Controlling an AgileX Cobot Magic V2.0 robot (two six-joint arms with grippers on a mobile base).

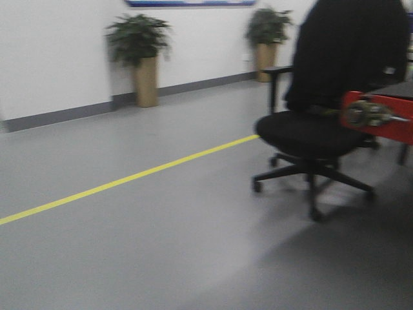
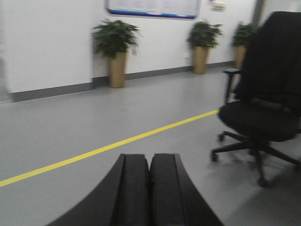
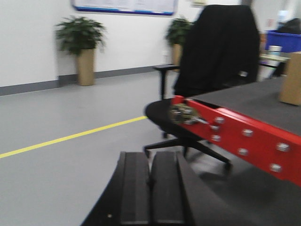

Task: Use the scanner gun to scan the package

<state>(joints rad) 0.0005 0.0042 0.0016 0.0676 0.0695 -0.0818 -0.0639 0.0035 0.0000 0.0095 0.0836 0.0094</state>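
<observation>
No scanner gun shows in any view. A brown cardboard box (image 3: 290, 84), possibly the package, stands at the right edge of the right wrist view on a dark-topped table with a red side rail (image 3: 244, 136). My left gripper (image 2: 150, 162) is shut and empty, its black fingers pressed together over bare grey floor. My right gripper (image 3: 150, 162) is also shut and empty, left of and below the red rail. Neither gripper shows in the front view.
A black office chair (image 1: 322, 123) stands on the grey floor beside the table's red corner (image 1: 381, 116). A yellow floor line (image 1: 129, 177) runs diagonally. Potted plants (image 1: 143, 58) stand along the white wall. A blue bin (image 3: 284, 40) sits far right.
</observation>
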